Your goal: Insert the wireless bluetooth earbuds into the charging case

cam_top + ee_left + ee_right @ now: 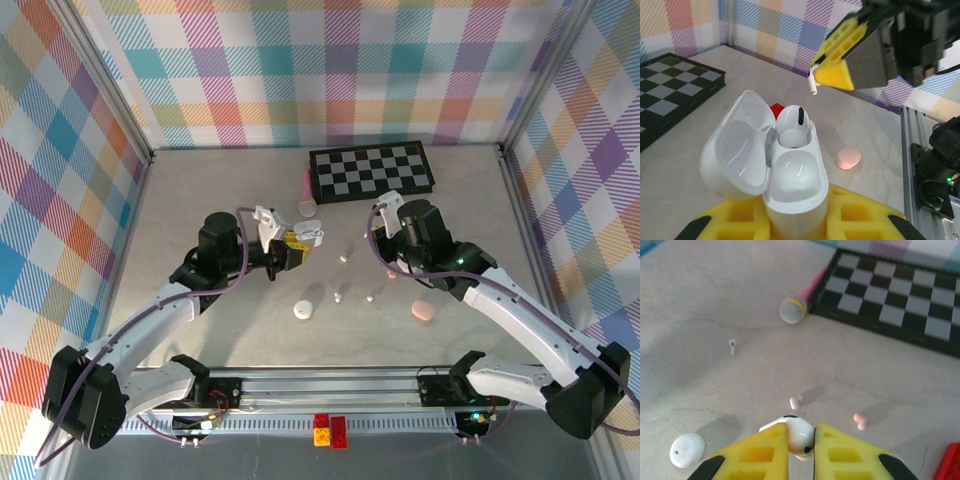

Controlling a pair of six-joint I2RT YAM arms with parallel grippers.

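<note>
My left gripper (292, 247) (795, 202) is shut on an open white charging case (310, 233) (795, 170), held upright with its lid (735, 150) swung left. One white earbud (791, 127) sits in the far socket, and the near socket is empty. My right gripper (801, 427) (822, 70) is shut on a white earbud (800, 436) whose stem (812, 86) pokes out. It hangs above and beyond the case, apart from it. Loose earbuds lie on the table: several white (732, 344) (796, 401) and one pink (859, 420).
A closed white case (303, 310) (687, 450) and a closed pink case (423, 312) (848, 157) lie near the front. A chessboard (372, 172) and a pink microphone (307, 195) (792, 310) sit at the back. A red block (950, 460) lies under the right arm.
</note>
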